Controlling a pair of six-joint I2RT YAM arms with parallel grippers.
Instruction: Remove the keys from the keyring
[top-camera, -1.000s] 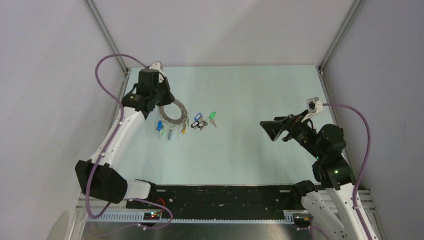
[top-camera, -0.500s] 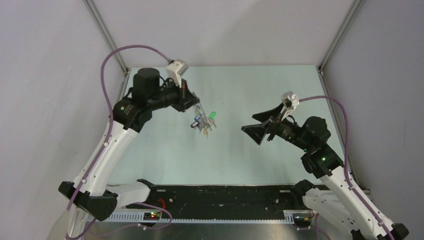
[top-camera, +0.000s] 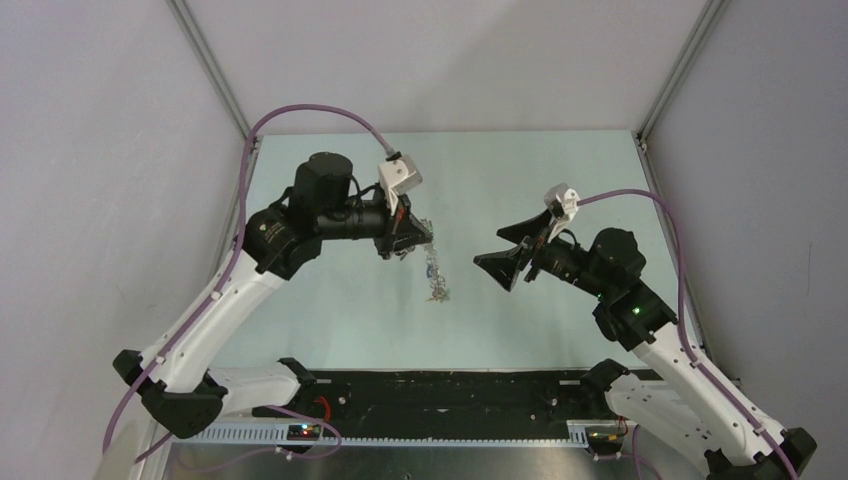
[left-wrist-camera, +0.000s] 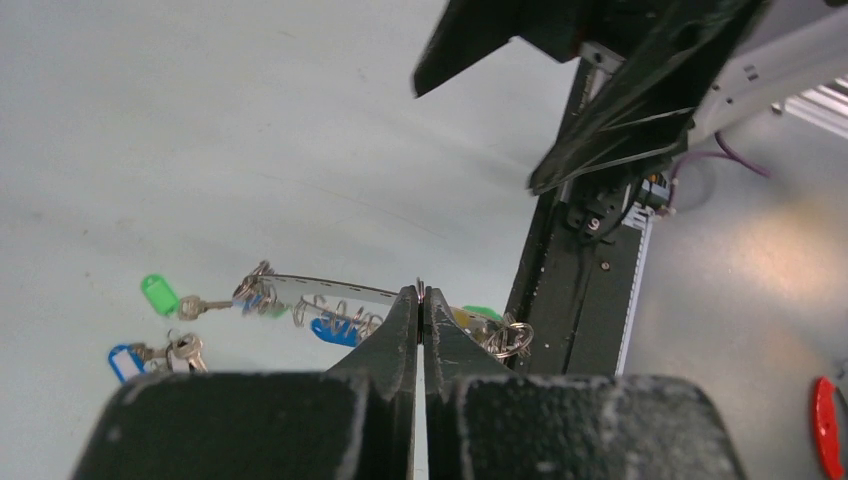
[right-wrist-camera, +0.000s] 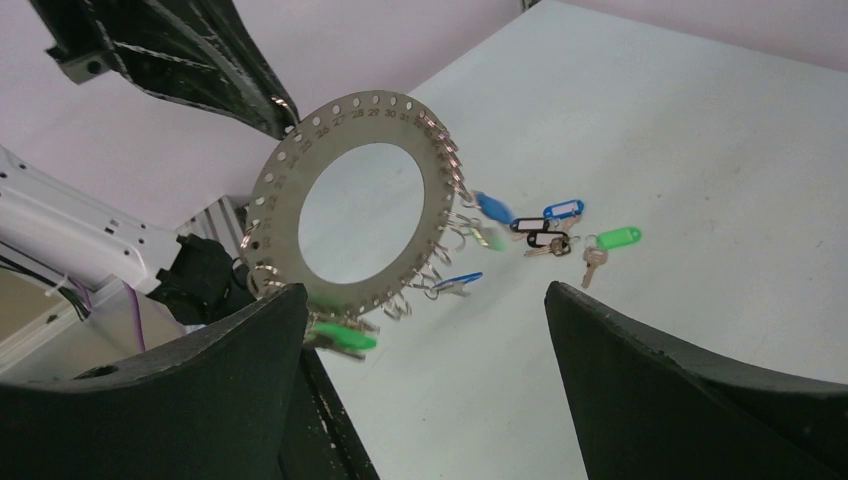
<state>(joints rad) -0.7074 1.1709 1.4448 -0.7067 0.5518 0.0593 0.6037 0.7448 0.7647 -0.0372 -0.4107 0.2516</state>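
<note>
Pinching the rim of the keyring (right-wrist-camera: 370, 105) with the left claw (left-wrist-camera: 421, 300), fingers pressed together, holding it upright in the air above the worktop (top-camera: 520, 170). Facing it with the right claw (right-wrist-camera: 425, 292), spread wide and gripping nothing. Carrying tagged keys (right-wrist-camera: 345, 338) on small rings through its holes. Leaving a few loose keys (right-wrist-camera: 565, 228) on the worktop below. Barely showing from above: seen edge-on, half hidden by the left claw.

The left arm (top-camera: 215, 310) and right arm (top-camera: 690, 372) have white links, black joints and purple cables (top-camera: 310, 107); the right gripper (top-camera: 487, 250) is two black wedges.
</note>
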